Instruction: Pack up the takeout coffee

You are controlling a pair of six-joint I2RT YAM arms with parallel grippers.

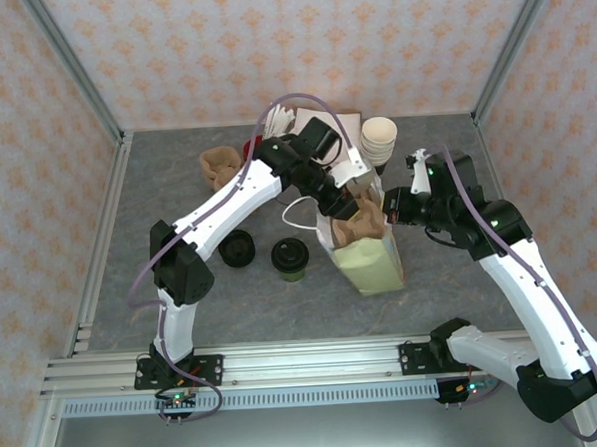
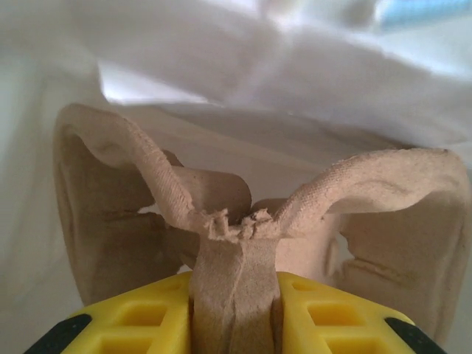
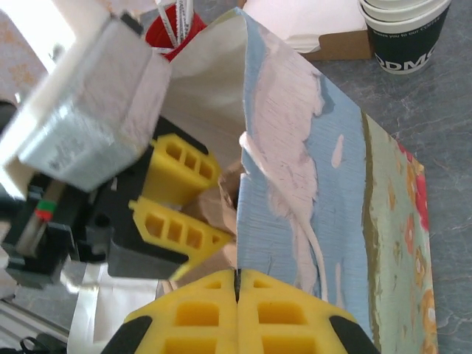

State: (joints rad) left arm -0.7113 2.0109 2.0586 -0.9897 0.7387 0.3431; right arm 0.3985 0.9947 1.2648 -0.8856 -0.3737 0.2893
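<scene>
The takeout coffee (image 1: pixel 290 259), a dark cup with a black lid, stands on the grey table left of the paper bag (image 1: pixel 373 265). My left gripper (image 1: pixel 342 196) reaches into the bag's open top and is shut on the middle tab of a brown pulp cup carrier (image 1: pixel 364 222). In the left wrist view the yellow fingers (image 2: pixel 324 310) of that gripper (image 2: pixel 234 291) pinch the carrier (image 2: pixel 383 184) against the bag's white inside. My right gripper (image 1: pixel 394 208) is shut on the bag's upper edge. In the right wrist view that gripper (image 3: pixel 237 279) pinches the rim of the bag (image 3: pixel 310 147).
A stack of loose black lids (image 1: pixel 237 249) lies left of the coffee. Lidless cups (image 1: pixel 379 139) are stacked behind the bag, beside a box of napkins (image 1: pixel 313 118). A second brown carrier (image 1: pixel 218 166) lies at the back left. The bag's white handle (image 1: pixel 296 216) loops out leftwards.
</scene>
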